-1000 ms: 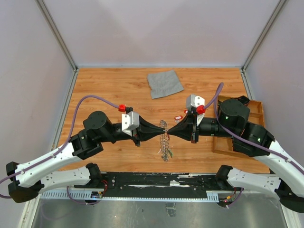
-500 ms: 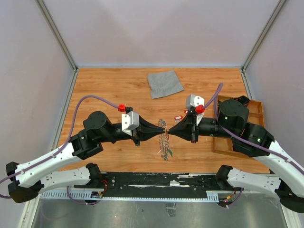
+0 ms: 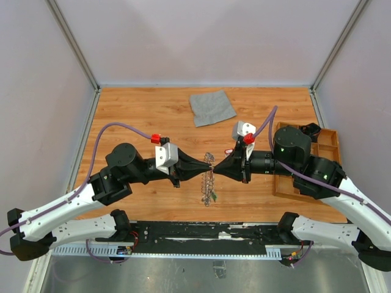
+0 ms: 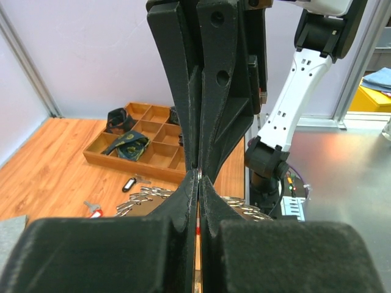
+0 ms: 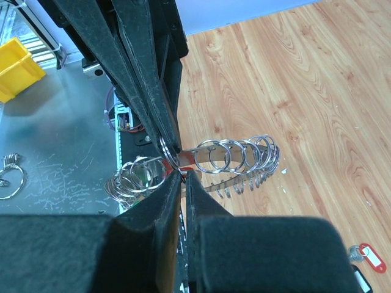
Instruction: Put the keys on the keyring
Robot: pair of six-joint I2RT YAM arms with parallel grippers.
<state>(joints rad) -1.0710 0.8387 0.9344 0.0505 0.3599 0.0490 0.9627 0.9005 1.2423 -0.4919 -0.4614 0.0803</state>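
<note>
Find the left gripper point(image 4: 197, 183) pressed flat together on a thin wire of the keyring point(image 3: 208, 185). Find the right gripper point(image 5: 179, 176) meeting it tip to tip at frame centre in the top view, jaws all but together with only a hairline slit, seemingly nipping the same wire. Hangs from both tips just below centre; cannot tell whether clear of the boards or brushing them.

Could slip out of the right pinch if that slit widens, then swing on the left pinch alone and twist out of line. Could snag by the fringe of small rings on either fingertip. Could bend or spring away if pulled apart with both pinches this close. No key in either pinch: leaves the keys point(image 5: 368, 255) loose on the boards, a red-tagged one at lower right of the right wrist view and a black-tagged one point(image 4: 128, 184) left of centre in the left wrist view.

Underneath, a smooth wooden table point(image 3: 140, 116), likely slippery for small metal. At upper centre, a grey cloth point(image 3: 212, 107); at the right edge, a wooden tray point(image 3: 325, 141). All round, pale walls and metal posts.
</note>
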